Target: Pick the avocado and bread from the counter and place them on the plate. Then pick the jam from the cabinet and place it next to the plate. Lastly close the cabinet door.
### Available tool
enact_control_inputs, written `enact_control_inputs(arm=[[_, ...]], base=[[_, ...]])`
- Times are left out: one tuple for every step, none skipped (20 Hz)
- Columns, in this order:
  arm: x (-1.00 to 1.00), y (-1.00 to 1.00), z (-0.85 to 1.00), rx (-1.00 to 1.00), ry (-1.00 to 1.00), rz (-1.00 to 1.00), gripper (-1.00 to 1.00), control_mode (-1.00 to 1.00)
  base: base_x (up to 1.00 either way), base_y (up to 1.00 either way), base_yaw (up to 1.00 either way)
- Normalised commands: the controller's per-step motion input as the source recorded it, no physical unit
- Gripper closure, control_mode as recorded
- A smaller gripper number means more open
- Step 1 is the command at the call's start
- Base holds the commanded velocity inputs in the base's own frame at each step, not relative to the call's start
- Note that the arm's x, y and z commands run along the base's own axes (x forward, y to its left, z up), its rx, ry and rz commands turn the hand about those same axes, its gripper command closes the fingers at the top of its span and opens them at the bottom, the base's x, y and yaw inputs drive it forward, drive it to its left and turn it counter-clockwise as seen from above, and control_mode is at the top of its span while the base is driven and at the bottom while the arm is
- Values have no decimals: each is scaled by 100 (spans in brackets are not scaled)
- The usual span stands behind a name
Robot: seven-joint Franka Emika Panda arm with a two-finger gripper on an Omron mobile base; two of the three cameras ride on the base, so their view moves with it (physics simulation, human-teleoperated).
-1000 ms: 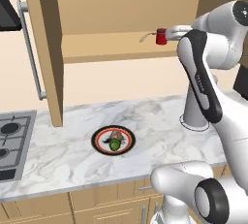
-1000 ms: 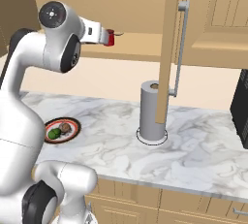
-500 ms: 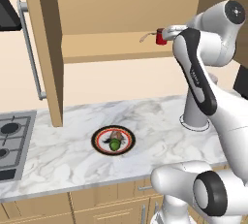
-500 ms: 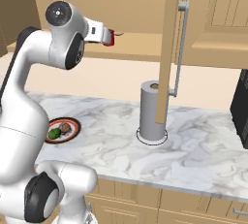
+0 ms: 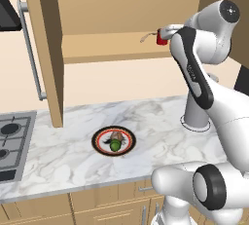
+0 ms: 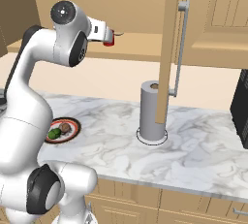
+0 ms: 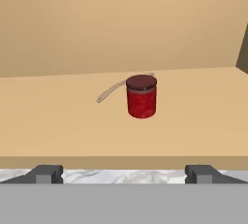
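Swung further left toward the open cabinet [image 5: 121, 24] since a moment ago. Left base view — jam [image 5: 161, 37] upright on the shelf just ahead of the hand; avocado [image 5: 115, 145] and bread [image 5: 117, 137] already on the plate [image 5: 103, 139]. Right base view — jam [image 6: 109, 39] right at the wrist's end. Hand view — gripper [image 7: 124, 174] fully spread, holding nothing, jar centred ahead but apart. Best advanced straight, jaws straddling the jar below its lid, then closed. No label or writing legible.
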Motion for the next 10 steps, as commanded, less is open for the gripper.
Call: enact_control_inputs(arm=[[16,-4,-9,-1,0,0,-100,-100],[17,-2,-11,-1,0,0,-100,-100],[16,-4,-11,-1,0,0,-100,-100],[16,-4,-8,-1,0,0,-100,-100],[19,-2,-7,-2,0,0,-100,-100],[18,-2,-9,-1,0,0,-100,-100],[17,-1,-9,-2,0,0,-100,-100],[18,-1,-8,-1,0,0,-100,-100],[19,-1,-6,-1,0,0,-100,-100],[18,-1,-6,-1,0,0,-100,-100]], base=[[0,0,0],[0,0,0],[0,0,0],[0,0,0],[0,0,0],[0,0,0],[0,0,0],[0,0,0],[0,0,0],[0,0,0]])
